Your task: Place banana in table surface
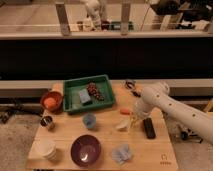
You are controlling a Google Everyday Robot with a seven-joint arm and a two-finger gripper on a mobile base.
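Hand: the hand (131, 121) is low over the bench (102, 132), at about 3 o'clock from its centre; whether its fingers are spread or gripping, I cannot tell.
Banana: the banana (123, 125) is right at the hand, on or just above the wood, which one I cannot tell.
Risk: a high release could roll the banana toward the black remote (149, 127) just beside it at 3 o'clock.
Second risk: a sideways pull-out may knock the orange piece (125, 111) at 12 o'clock.
Edges: the right edge lies near.
Open room: bare wood toward 9 o'clock, before the small blue cup (89, 120).
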